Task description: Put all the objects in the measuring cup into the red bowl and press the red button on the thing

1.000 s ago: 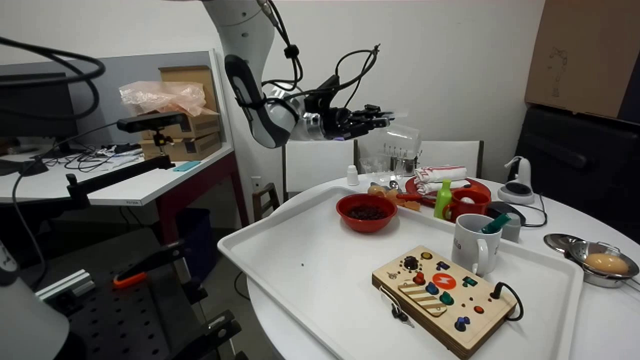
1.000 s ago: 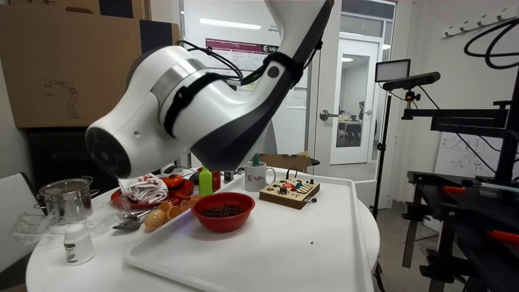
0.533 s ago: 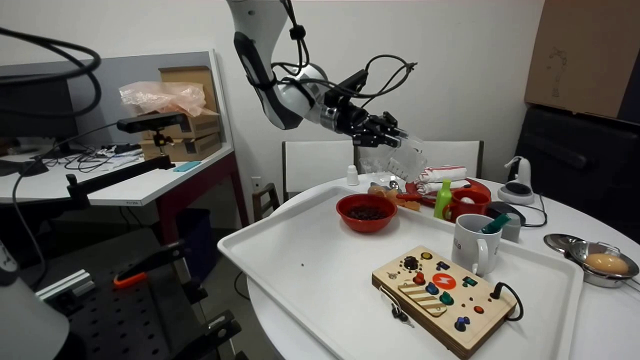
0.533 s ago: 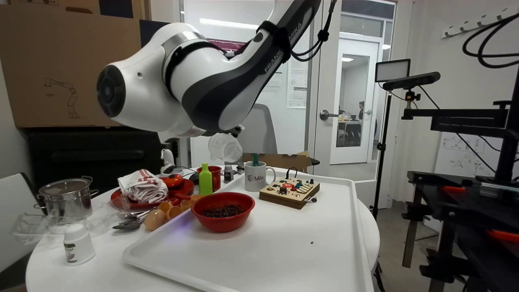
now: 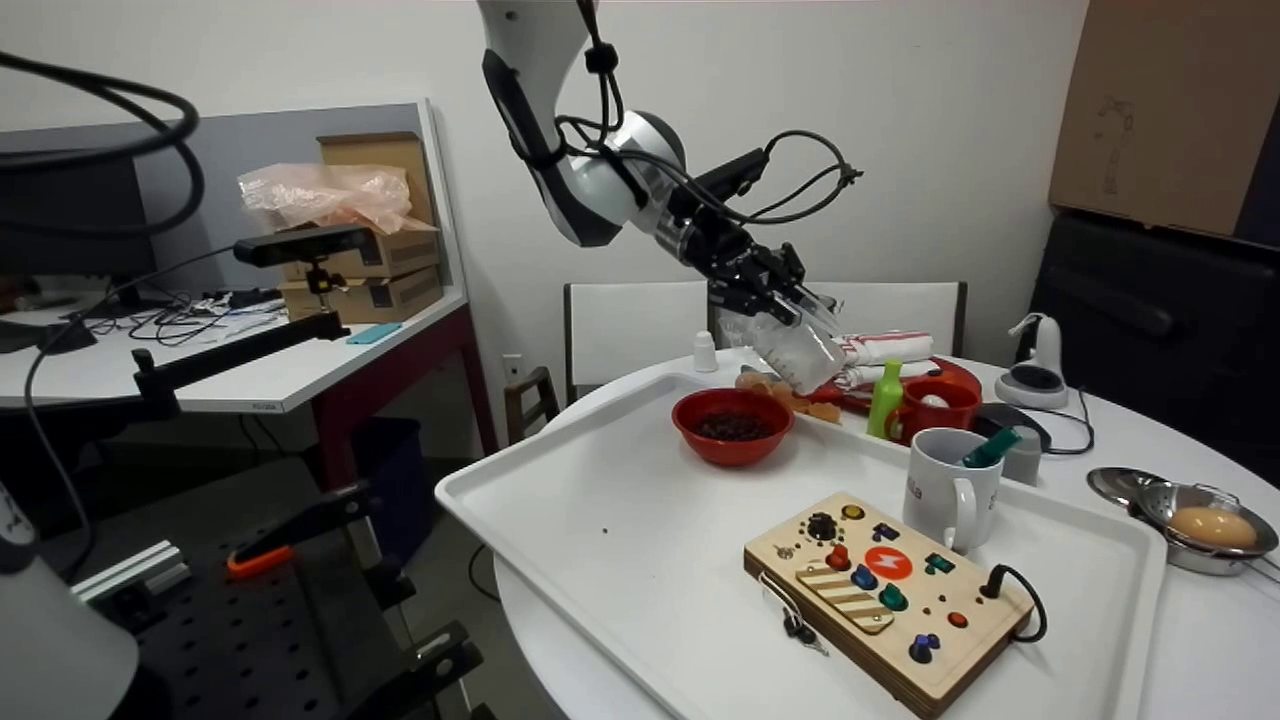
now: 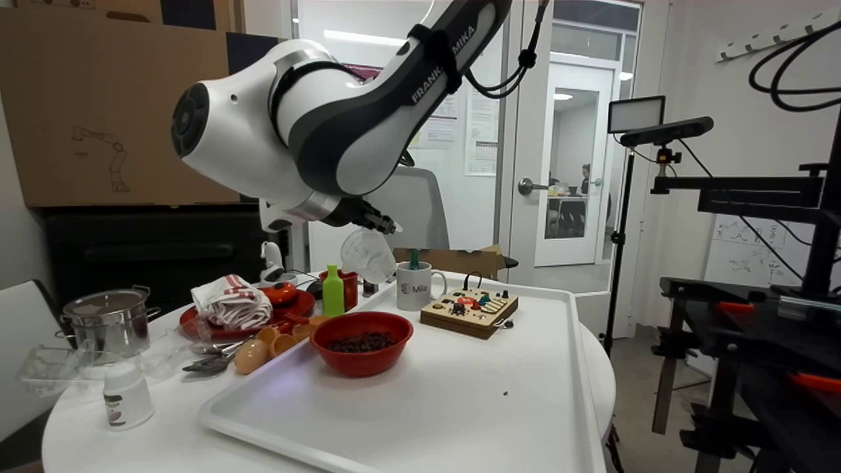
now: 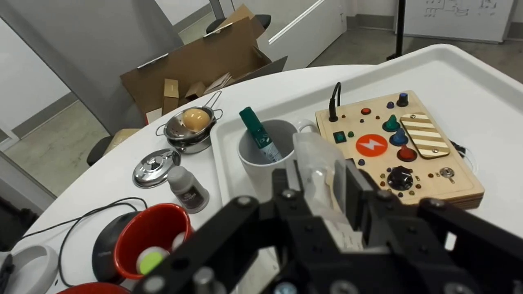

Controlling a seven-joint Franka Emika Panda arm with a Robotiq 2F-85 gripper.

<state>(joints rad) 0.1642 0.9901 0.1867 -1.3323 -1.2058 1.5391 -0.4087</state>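
My gripper (image 7: 322, 179) is shut on the handle of the translucent measuring cup (image 5: 800, 350). The cup hangs tilted in the air, beyond the red bowl (image 5: 733, 453) and above the tray's far edge; it also shows in an exterior view (image 6: 368, 255). No dark bits show in the cup. Many small dark objects (image 6: 363, 342) lie in the red bowl. One dark bit (image 5: 605, 530) lies on the tray. The thing, a light-wood board (image 5: 890, 610), lies on the tray with a small red button (image 5: 958, 619), also seen in the wrist view (image 7: 365, 111).
A white mug (image 5: 950, 490) with a green marker stands beside the board. Behind the tray's raised rim (image 6: 578, 368) are a green bottle (image 5: 886, 398), a red cup (image 5: 940, 405), eggshells (image 6: 279, 345), a folded towel (image 6: 231, 302) and a strainer with an egg (image 7: 190, 126).
My gripper has moved lower and pitched from nearly level to slanting down, carrying the cup down with it. The bowl, board and mug have not moved.
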